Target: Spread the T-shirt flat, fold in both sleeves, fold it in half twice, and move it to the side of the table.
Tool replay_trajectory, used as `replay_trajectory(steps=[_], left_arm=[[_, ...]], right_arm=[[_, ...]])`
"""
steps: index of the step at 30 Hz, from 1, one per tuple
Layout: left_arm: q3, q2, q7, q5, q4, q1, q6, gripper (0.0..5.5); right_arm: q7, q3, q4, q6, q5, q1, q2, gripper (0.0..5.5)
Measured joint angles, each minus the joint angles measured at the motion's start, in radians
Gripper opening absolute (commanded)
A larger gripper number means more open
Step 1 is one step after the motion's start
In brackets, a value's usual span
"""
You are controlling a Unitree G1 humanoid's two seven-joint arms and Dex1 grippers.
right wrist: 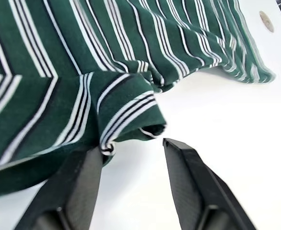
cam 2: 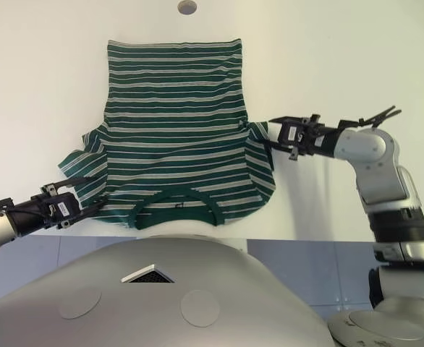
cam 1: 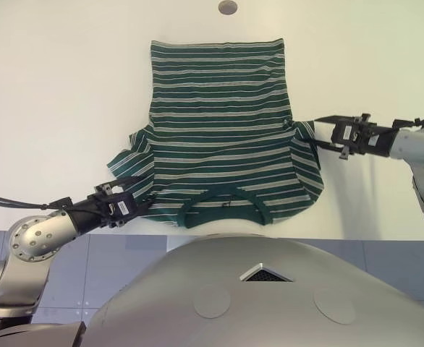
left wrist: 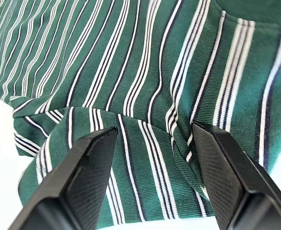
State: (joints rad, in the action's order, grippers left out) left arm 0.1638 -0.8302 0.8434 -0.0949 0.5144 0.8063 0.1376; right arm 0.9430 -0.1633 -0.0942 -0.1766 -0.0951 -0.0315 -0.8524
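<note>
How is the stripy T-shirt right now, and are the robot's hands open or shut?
T-shirt: spread on the table, collar nearest the robot, unfolded.
left sleeve: sticking out, wrinkled.
right sleeve: sticking out, edge curled.
left hand: open, over cloth by the left sleeve.
right hand: open, at the right sleeve's edge.
</note>
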Motion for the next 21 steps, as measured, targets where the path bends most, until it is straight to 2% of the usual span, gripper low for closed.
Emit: replay_trajectory(steps=[3, 6, 9, 13, 15, 18, 21], left_arm=[[-0.008, 0.0, -0.016, -0.031, -0.001, -0.003, 0.021, 2.84], [-0.006, 0.002, -0.016, -0.026, 0.014, -0.006, 0.005, 2.84], [-0.003, 0.004, -0.017, -0.024, 0.017, -0.003, 0.001, 2.84], [0.02, 0.018, -0.001, 0.06, 0.046, 0.009, -0.049, 2.84], [0.082, 0.046, 0.004, 0.206, 0.095, 0.004, -0.117, 2.84], [0.31, 0.084, 0.002, 0.59, 0.126, -0.005, -0.29, 2.84], [0.505, 0.124, 0.011, 0.883, 0.066, 0.026, -0.433, 2.84]], right_arm=[[0.028, -0.039, -0.12, -0.112, -0.037, -0.116, 0.002, 2.24], [0.183, 0.01, -0.031, -0.039, 0.18, -0.118, -0.012, 2.24], [0.275, 0.079, 0.081, 0.065, 0.292, -0.039, -0.103, 2.24], [0.265, 0.085, 0.188, 0.136, 0.319, 0.076, -0.108, 2.24], [0.231, 0.056, 0.216, 0.143, 0.3, 0.131, -0.067, 2.24], [0.118, 0.023, 0.233, 0.099, 0.198, 0.236, -0.045, 2.24], [0.116, 0.043, 0.304, 0.093, 0.191, 0.324, -0.084, 2.24]])
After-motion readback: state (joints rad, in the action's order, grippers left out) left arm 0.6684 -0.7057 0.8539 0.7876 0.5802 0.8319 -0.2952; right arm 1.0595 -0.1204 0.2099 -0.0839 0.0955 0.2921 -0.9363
